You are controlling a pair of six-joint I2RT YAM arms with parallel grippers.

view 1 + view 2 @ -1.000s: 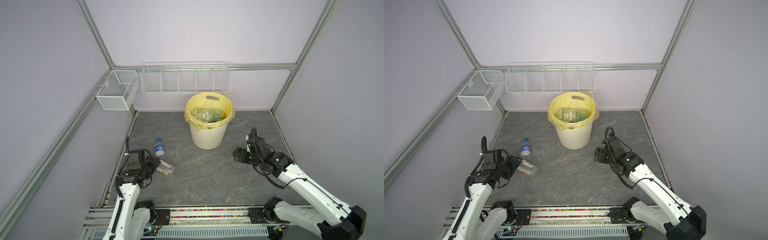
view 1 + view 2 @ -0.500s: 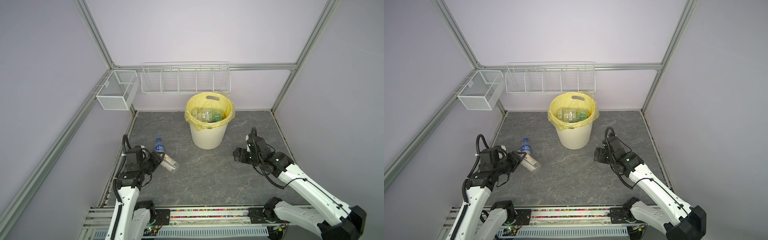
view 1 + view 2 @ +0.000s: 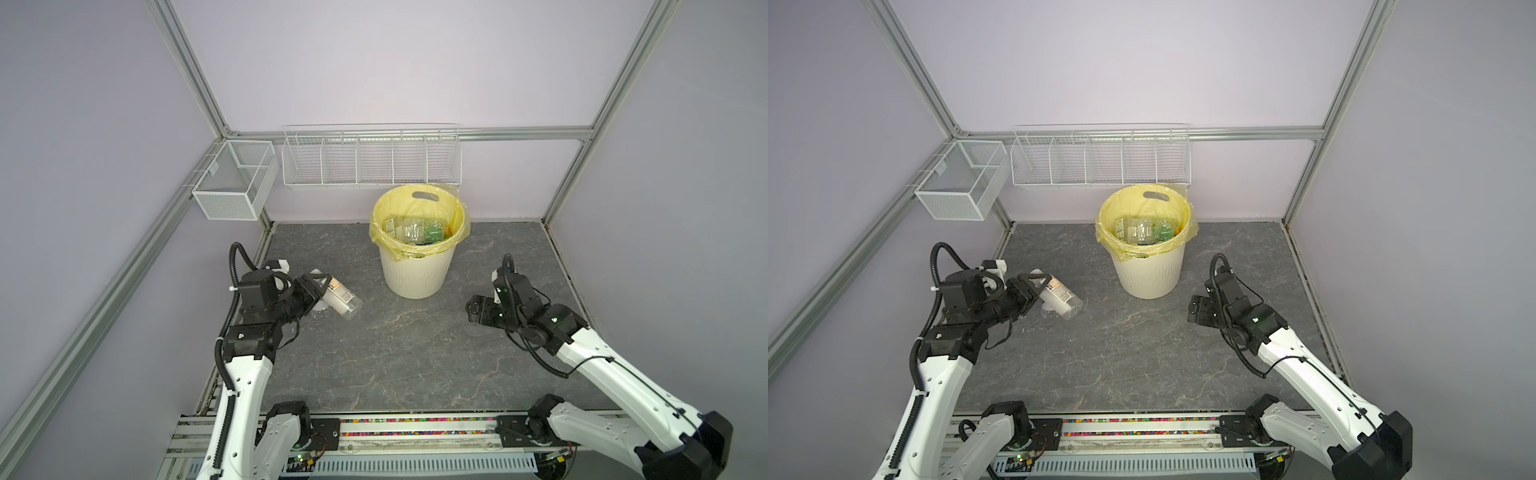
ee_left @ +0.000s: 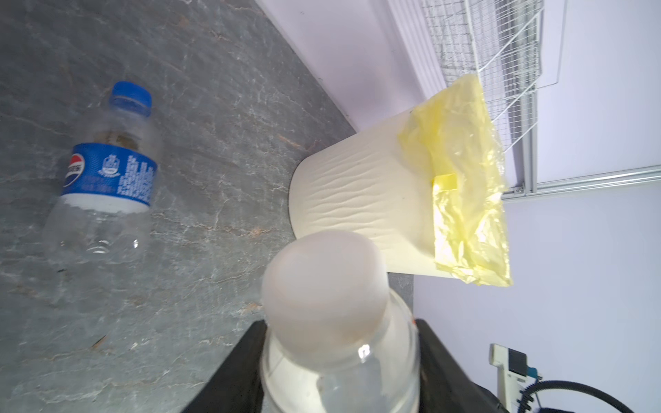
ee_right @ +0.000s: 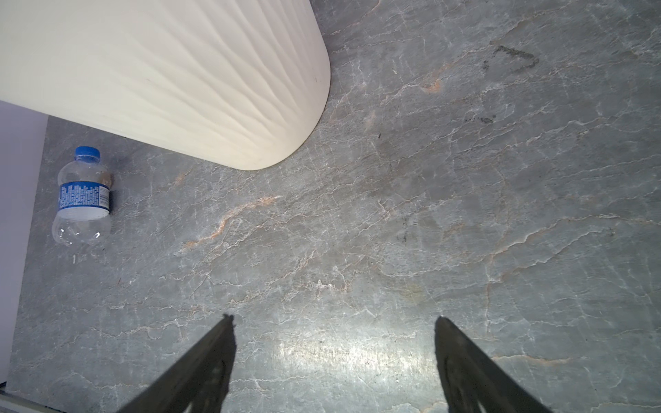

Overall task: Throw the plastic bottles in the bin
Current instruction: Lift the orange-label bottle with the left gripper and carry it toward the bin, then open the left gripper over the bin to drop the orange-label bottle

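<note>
My left pincer [image 3: 319, 291] is closed on the body of a clear bottle [image 3: 341, 298] with a pale cap and an orange-and-white label. I hold it tilted, clear of the grey floor [image 3: 395, 353], to the left of the bin [image 3: 415, 272]. In my left wrist view a blue-labelled bottle [image 4: 103, 178] with a blue cap lies on its side on the floor, apart from the bin. My right pincer [image 5: 332, 318] stands wide with nothing between its jaws, above bare floor to the right of the bin. The bin, lined with a yellow bag [image 3: 451, 205], has several bottles [image 3: 415, 230] inside.
</note>
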